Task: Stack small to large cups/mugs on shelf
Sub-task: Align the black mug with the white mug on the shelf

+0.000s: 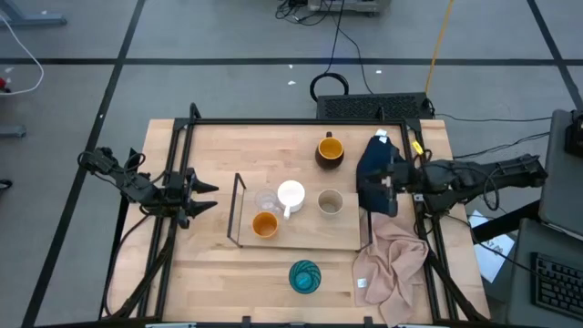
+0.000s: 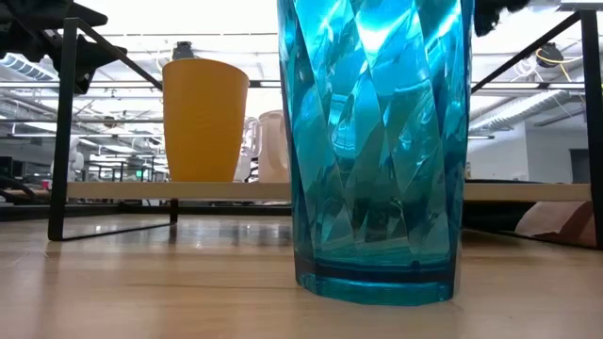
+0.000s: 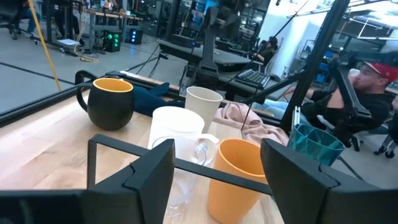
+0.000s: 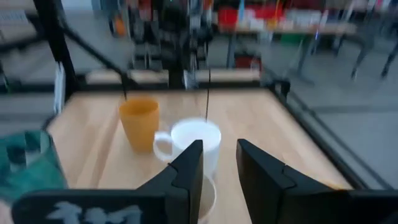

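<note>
Teal patterned cup [image 2: 377, 151] fills the foreground on the tabletop [image 1: 219, 273]. Behind, the shelf [image 1: 342, 239] carries four cups. Left tool [image 1: 208, 197] gapes empty; right tool [image 4: 219, 163] hovers narrowed, grasping nothing.

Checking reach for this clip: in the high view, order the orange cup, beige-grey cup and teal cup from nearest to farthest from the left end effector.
From the left end effector:
1. Orange cup, on the shelf's left end.
2. Teal cup, off the shelf, near the table's front edge.
3. Beige-grey cup, farther right on the shelf.
</note>
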